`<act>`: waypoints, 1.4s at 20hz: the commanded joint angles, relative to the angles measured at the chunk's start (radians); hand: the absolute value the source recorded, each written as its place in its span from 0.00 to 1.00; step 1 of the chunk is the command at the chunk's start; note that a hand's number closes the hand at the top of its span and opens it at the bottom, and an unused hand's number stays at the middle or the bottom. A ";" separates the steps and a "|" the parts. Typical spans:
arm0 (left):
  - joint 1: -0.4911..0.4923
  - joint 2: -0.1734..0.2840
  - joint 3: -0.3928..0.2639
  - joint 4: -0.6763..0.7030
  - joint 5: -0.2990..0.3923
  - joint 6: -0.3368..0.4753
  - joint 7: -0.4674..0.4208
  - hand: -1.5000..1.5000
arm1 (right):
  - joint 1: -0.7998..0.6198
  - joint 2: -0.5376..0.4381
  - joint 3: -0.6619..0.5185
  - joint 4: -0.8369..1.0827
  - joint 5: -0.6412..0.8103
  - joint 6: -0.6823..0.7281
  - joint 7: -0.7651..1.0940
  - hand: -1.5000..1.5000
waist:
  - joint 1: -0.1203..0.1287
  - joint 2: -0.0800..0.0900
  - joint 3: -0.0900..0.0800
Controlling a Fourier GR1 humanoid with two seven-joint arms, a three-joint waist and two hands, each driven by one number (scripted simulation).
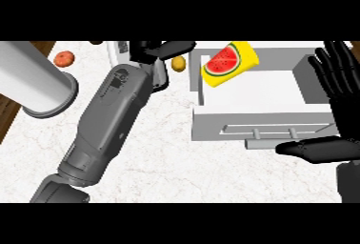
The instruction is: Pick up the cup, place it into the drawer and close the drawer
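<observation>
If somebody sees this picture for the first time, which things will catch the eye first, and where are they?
The yellow cup with a watermelon slice on it stands out most; it lies tilted at the far left corner of the open white drawer. Next comes the long grey left forearm, reaching up the middle to the left hand beside that cup. At the right edge, the black right hand rests open, fingers up.

Even, bright, diffuse light falls on the white marble counter (169,157), with no glare. Soft grey shading darkens the open drawer's (260,90) inner walls. The black hands show faint highlights. Edges look slightly soft throughout.
</observation>
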 commanded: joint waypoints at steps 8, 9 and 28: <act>-0.267 -0.003 -0.153 0.326 0.095 0.191 0.169 1.00 | -0.034 -0.008 -0.007 0.064 -0.008 0.029 -0.065 0.00 | -0.061 0.021 0.001; -0.268 -0.003 -0.184 0.322 0.120 0.223 0.194 1.00 | -0.078 -0.015 -0.008 0.029 -0.048 0.020 0.040 0.00 | -0.054 0.014 0.000; -0.198 -0.003 -0.388 0.401 0.269 0.115 0.184 0.00 | -0.149 0.018 0.079 0.091 -0.109 0.125 -0.037 0.00 | -0.196 0.054 0.001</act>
